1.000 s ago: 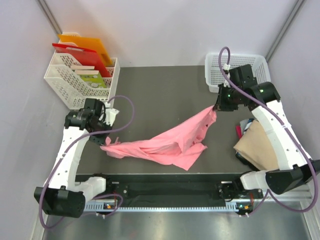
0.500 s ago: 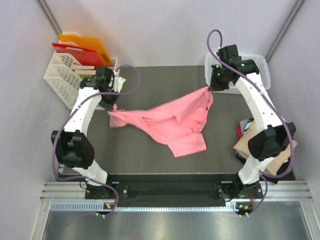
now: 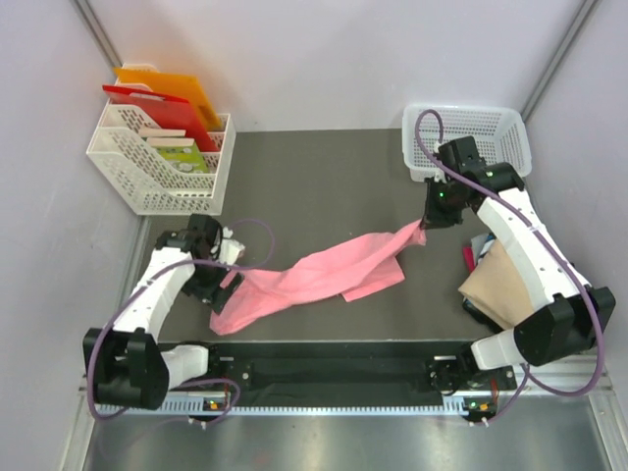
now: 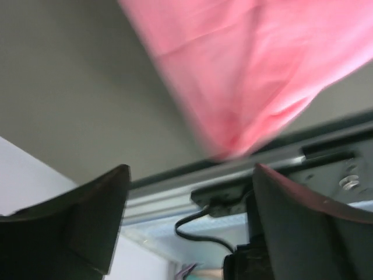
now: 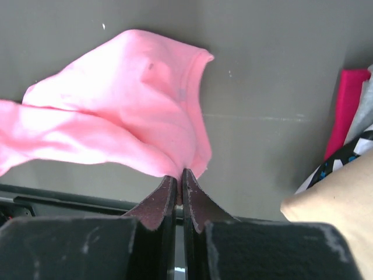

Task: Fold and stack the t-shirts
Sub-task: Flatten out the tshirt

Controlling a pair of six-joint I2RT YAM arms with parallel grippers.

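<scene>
Pink shirt (image 3: 324, 275) trails across the dark surface (image 3: 314, 186), drawn out for folding, I'd guess: right jaws clamped on 1 corner, left jaws wide apart and empty.

left basket (image 3: 167, 191): back-left, holds orange board (image 3: 162, 83), red board (image 3: 137, 95) | right basket (image 3: 491, 120): back-right

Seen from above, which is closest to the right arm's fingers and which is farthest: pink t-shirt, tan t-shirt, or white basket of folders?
1. pink t-shirt: pinched in the right fingers.
2. tan t-shirt: just right, table's edge.
3. basket of folders: far back-left corner.
</scene>
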